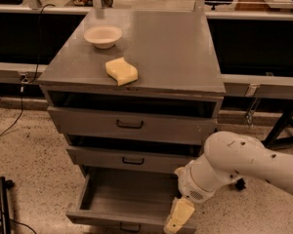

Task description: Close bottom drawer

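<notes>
The bottom drawer [132,195] of the grey metal cabinet is pulled far out, and its inside is bare. Its shallow front panel [102,220] runs along the lower edge of the view, with a small dark handle [130,226] partly cut off. My gripper [176,219], with pale yellow fingers, hangs from the white arm [234,167] at the right front corner of the drawer, at its front panel.
The middle drawer [132,160] and top drawer [129,124] stand slightly out. A white bowl [103,35] and a yellow sponge [121,71] lie on the cabinet top [176,52]. A black stand [4,206] is at the lower left, dark table legs [283,126] at the right.
</notes>
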### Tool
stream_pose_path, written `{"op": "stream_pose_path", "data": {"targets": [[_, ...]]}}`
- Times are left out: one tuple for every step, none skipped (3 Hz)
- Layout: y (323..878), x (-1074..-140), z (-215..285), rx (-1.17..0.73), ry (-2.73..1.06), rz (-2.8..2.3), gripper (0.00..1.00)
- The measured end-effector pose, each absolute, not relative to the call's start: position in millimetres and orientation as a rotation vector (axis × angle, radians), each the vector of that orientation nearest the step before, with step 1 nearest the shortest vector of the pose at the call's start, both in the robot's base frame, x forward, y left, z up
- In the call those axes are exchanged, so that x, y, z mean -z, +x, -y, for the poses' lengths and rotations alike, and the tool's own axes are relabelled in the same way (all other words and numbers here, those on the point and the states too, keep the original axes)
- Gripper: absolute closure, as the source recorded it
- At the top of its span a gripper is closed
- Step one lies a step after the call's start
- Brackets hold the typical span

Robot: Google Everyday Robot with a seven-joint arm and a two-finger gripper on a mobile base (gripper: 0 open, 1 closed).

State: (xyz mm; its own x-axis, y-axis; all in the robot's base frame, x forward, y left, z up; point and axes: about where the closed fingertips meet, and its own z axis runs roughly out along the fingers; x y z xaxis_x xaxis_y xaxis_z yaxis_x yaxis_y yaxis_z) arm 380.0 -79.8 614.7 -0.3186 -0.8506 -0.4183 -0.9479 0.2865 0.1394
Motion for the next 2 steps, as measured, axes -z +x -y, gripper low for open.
{"op": "stream_pose_path", "data": {"targets": [[391,-593,72,-0.583,-1.632,-2.291,0.00],[378,-529,35,-0.707,-1.622,-2.272,0.00]]}}
